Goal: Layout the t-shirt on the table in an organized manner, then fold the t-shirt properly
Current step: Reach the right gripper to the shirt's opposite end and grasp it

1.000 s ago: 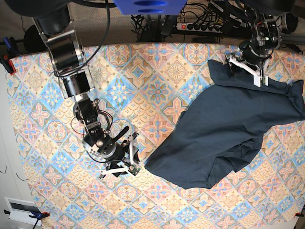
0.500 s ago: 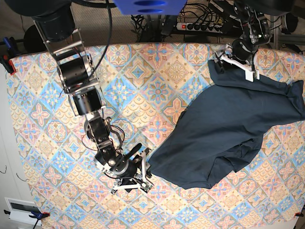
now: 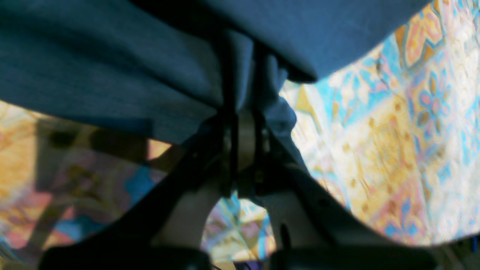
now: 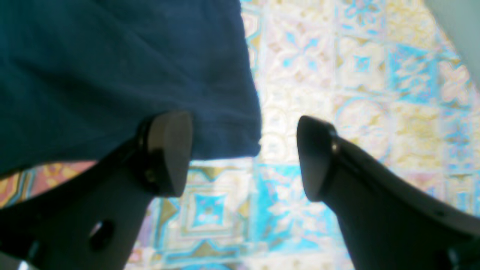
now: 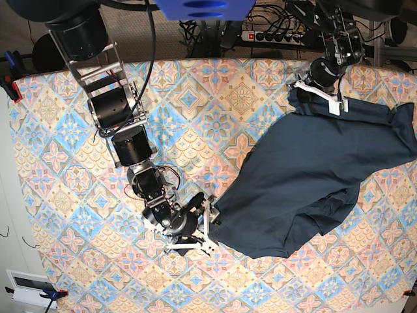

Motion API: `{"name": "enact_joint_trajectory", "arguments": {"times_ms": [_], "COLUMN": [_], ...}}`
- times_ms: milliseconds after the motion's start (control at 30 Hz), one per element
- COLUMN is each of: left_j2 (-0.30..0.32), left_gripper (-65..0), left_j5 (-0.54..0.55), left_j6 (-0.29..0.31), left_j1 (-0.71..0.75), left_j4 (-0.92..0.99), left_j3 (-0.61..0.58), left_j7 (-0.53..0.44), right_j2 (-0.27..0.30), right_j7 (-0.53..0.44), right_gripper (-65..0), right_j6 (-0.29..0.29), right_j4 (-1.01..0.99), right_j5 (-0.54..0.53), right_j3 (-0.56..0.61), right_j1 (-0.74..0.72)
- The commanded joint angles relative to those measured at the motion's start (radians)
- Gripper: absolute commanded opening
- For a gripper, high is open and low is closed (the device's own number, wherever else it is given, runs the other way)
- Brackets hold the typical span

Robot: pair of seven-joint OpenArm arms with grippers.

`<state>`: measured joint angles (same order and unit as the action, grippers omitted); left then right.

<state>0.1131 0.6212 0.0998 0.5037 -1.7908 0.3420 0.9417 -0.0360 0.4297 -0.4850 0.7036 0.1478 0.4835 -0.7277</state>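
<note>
The dark navy t-shirt (image 5: 319,176) lies crumpled on the right half of the patterned table (image 5: 195,130). My left gripper (image 5: 317,91) is shut on the shirt's far top edge; in the left wrist view (image 3: 243,116) the fabric (image 3: 112,75) is pinched between the closed jaws and hangs above the table (image 3: 375,131). My right gripper (image 5: 210,228) is open at the shirt's lower left corner. In the right wrist view (image 4: 242,157) that corner (image 4: 240,138) sits between the spread fingers, with one fingertip (image 4: 168,150) over the fabric (image 4: 112,75).
A power strip (image 5: 273,36) and cables lie behind the table's far edge. A red clamp (image 5: 13,85) grips the cloth at the left edge. A white box (image 5: 29,287) sits off the front left corner. Bare cloth (image 4: 356,75) lies beside the shirt.
My right arm has moved right and forward, bringing its open gripper to the shirt's lower left corner. My left gripper has moved a little left and back and closed on the top edge.
</note>
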Motion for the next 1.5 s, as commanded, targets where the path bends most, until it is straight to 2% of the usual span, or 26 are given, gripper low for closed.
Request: {"name": "enact_joint_trajectory", "arguments": {"times_ms": [0, 133, 400, 467, 633, 867, 967, 1133, 1467], "left_j2": [0.015, 0.079, 0.334, 0.379, 0.380, 0.382, 0.383, 0.383, 0.382], "left_gripper": [-65.0, -65.0, -65.0, -65.0, -65.0, -65.0, -65.0, -65.0, -65.0], "left_j5": [-0.008, -0.008, -0.005, -0.005, -0.005, -0.007, -0.007, -0.007, -0.007], "left_j6": [-0.002, -0.002, -0.002, -0.002, -0.001, 0.041, 0.051, 0.127, 0.134], "left_j1": [0.029, 0.102, 0.281, 0.301, 0.315, 0.315, 0.315, 0.315, 0.313], "left_j4": [-0.034, -0.128, -0.248, -0.248, -0.246, -0.246, -0.248, -0.248, -0.248], "left_j3": [-0.002, -0.002, 0.006, 0.059, 0.230, 0.236, 0.294, 0.383, 0.383], "left_j7": [0.040, 0.040, 0.038, 0.038, 0.040, 0.040, 0.040, 0.041, 0.041], "right_j2": [-0.006, -0.006, -0.006, -0.008, -0.008, -0.034, -0.034, -0.035, -0.060], "right_j7": [-0.033, -0.064, -0.068, -0.070, -0.070, -0.070, -0.070, -0.078, -0.105], "right_gripper": [-22.5, -22.6, -22.6, -22.6, -22.6, -22.6, -22.6, -22.6, -22.7], "right_j6": [0.006, 0.006, 0.007, 0.007, 0.007, 0.007, 0.007, 0.007, 0.012], "right_j4": [0.000, -0.035, -0.031, -0.031, -0.034, -0.034, -0.032, -0.034, -0.091], "right_j5": [-0.012, -0.012, -0.012, -0.012, -0.012, -0.012, -0.012, -0.012, -0.009], "right_j3": [-0.004, -0.004, -0.004, -0.004, -0.004, 0.008, 0.103, 0.268, 0.496], "right_j1": [-0.036, -0.036, -0.036, -0.036, -0.034, -0.028, -0.014, -0.008, 0.006]}}
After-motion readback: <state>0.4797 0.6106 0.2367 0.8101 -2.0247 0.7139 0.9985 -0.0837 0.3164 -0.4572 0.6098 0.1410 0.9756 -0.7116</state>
